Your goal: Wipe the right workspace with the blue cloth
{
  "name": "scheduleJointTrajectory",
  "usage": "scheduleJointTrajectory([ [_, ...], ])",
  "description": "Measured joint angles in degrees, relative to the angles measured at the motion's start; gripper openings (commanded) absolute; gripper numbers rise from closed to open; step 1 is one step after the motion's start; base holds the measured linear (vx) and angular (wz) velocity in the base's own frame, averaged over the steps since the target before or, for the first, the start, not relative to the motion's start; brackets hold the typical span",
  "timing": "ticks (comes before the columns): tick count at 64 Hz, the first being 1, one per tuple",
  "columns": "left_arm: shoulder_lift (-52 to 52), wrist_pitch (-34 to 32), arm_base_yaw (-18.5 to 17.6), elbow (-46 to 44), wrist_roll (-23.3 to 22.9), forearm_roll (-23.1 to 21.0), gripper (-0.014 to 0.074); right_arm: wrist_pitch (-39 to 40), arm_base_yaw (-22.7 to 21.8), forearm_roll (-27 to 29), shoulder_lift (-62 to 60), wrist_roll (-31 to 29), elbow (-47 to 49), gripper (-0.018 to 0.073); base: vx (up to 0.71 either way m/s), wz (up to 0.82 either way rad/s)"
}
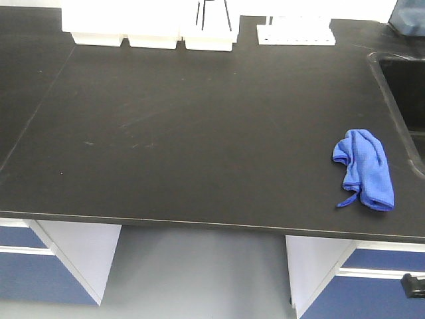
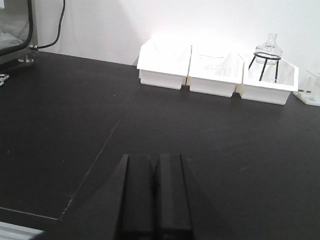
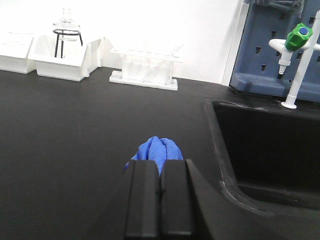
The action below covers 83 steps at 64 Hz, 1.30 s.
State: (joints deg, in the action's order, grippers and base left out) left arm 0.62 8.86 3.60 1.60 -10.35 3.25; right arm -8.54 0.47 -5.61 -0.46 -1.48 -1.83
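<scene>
Right end effector [image 3: 160,169] near crumpled cloth [image 3: 157,149]

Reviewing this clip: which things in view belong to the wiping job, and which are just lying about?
Job: blue cloth, bunched on the right of the black worktop; right gripper, shut, on the near side of the cloth.

Just there: white bins, glass flask, white tube rack, sink, green-capped tap, left gripper, shut.
</scene>
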Motion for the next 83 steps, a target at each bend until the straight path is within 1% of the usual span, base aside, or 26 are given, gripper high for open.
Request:
scheduleJointTrajectory([
  [57, 0.0, 0.0, 0.0, 0.0, 0.0, 0.0, -0.0006, 0.0, 0.0, 0.0, 0.0, 0.0, 0.0, -0.0008, 0.0, 0.0],
  [68, 0.0, 0.0, 0.0, 0.0, 0.0, 0.0, -0.0006, 1.6, 0.0, 0.1, 0.0, 0.1, 0.0, -0.0008, 0.0, 0.0],
  [73, 0.0, 0.0, 0.0, 0.0, 0.0, 0.0, -0.0006, 3.9, 0.0, 1.3, 0.0, 1.2, 0.0, -0.0006, 0.0, 0.0],
  [77, 0.0, 0.0, 0.0, 0.0, 0.0, 0.0, -0.0006, 6.1, 0.0, 3.6, 0.0, 2.7, 0.0, -0.0004, 0.0, 0.0],
  [80, 0.0, 0.0, 0.0, 0.0, 0.0, 0.0, -0.0006, 6.2, 0.0, 5.6, 0.0, 3.7, 0.0, -0.0003, 0.0, 0.0],
  [83, 0.0, 0.0, 0.0, 0.0, 0.0, 0.0, -0.0006, 4.7, 0.0, 6.6, 0.0, 4.3, 0.2, -0.0003, 0.0, 0.0],
])
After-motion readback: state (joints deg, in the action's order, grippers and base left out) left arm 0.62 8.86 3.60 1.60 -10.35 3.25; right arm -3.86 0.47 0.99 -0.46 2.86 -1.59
